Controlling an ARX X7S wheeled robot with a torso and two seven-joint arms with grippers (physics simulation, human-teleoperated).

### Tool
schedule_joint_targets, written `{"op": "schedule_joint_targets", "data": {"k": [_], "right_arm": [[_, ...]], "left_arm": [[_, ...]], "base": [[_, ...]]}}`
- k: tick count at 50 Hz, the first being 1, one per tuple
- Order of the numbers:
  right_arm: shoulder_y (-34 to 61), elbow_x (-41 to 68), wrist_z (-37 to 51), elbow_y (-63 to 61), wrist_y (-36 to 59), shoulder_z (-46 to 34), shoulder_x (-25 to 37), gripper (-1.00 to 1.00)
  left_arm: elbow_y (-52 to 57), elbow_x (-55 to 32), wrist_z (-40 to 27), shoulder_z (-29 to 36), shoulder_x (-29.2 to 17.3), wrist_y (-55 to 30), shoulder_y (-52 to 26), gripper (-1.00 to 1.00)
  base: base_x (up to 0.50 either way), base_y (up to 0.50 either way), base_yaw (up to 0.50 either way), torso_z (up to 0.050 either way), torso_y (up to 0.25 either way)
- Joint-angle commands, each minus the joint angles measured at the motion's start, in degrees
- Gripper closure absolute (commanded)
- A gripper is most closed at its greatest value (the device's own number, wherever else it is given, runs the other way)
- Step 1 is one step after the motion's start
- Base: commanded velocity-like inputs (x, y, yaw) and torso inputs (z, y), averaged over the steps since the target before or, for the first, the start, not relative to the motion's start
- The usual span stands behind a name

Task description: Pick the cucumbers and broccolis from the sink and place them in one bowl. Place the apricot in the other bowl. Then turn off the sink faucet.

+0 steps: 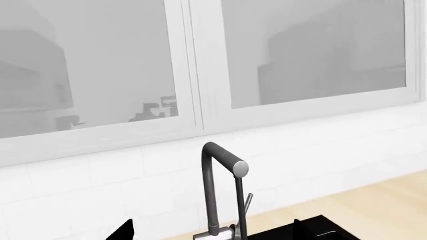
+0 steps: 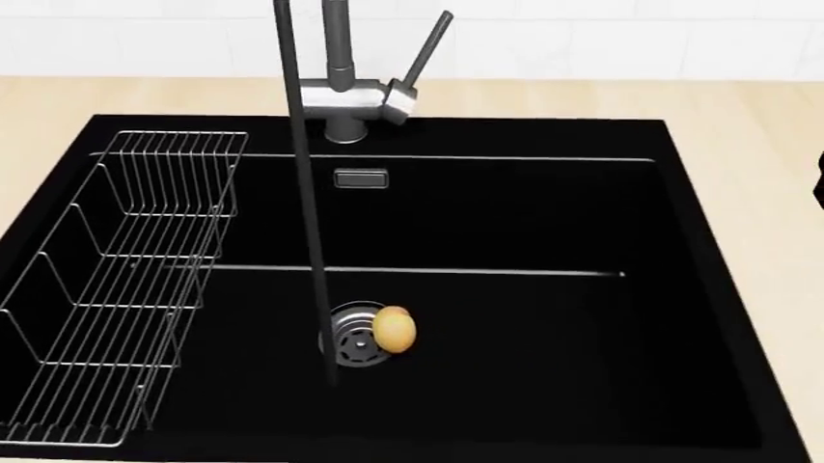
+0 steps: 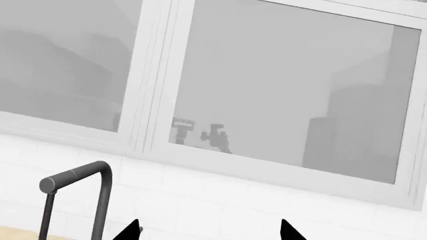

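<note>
The big black sink sits in a pale wood counter. The apricot lies on the sink floor, touching the right edge of the round drain. A wire rack hangs along the left wall, so the middle and right of the sink are open.

The sink faucet stands at the back edge. Its lever is tilted.

The right gripper has its 2 dark tips spread apart, holding nothing. The left gripper shows 2 dark tips spread apart.
</note>
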Motion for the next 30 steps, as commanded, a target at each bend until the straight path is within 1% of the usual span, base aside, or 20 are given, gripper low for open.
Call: {"op": "schedule_joint_targets", "data": {"k": [1,9,17,30], "right_arm": [[0.77,-1.49,-0.92,-0.06,-0.7,0.13,-1.26,-1.0],[0.35,-1.38,-1.14,0.02,-1.27,0.78,-1.0,-1.0],[0.11,-1.44,-1.42,-0.23,-1.33,1.04,-0.67,-1.0],[-3.46,-2.48,-2.28,-1.05,-1.66,2.35,-1.34,-1.0]], "left_arm": [[-0.71,0.55,1.94,-1.04,0.82,0.53,-0.36,-1.0],[-0.8,0.7,2.07,-0.93,0.75,0.49,-0.39,-1.0],[-1.18,0.41,1.8,-0.47,0.96,0.23,-1.41,-1.0],[-1.4,0.25,1.73,-0.01,1.23,0.17,-1.89,-1.0]], "base": [[0.08,0.0,0.0,0.0,0.0],[0.1,0.0,0.0,0.0,0.0],[0.19,-0.01,0.0,0.0,0.0],[0.2,0.0,0.0,0.0,0.0]]}}
